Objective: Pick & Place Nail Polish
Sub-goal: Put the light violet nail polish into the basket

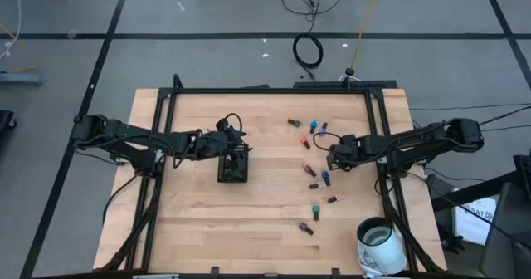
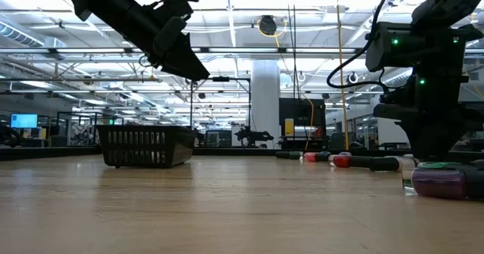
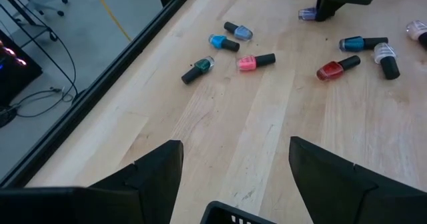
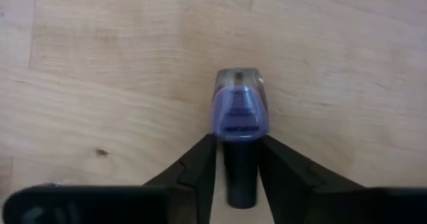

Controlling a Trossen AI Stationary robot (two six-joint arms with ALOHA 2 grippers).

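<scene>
Several tiny nail polish bottles lie on their sides across the table's right half; the left wrist view shows a pink one, a red one and a blue one. My right gripper is down at the table, closing on a purple bottle. My left gripper is open and empty. It hovers over the black slotted tray, well above it in the low view. My right gripper is about to pinch the purple bottle's dark cap between its two fingers, one finger on each side. The fingers lie along the bottle, low over the table. The purple body sticks out past the fingertips and the bottle lies level at the tabletop.
A white cup-like thing stands at the near right corner. Black frame rails run along the far, left and right sides. A purple bottle lies close to the low camera. Bare wood lies between the tray and the bottles.
</scene>
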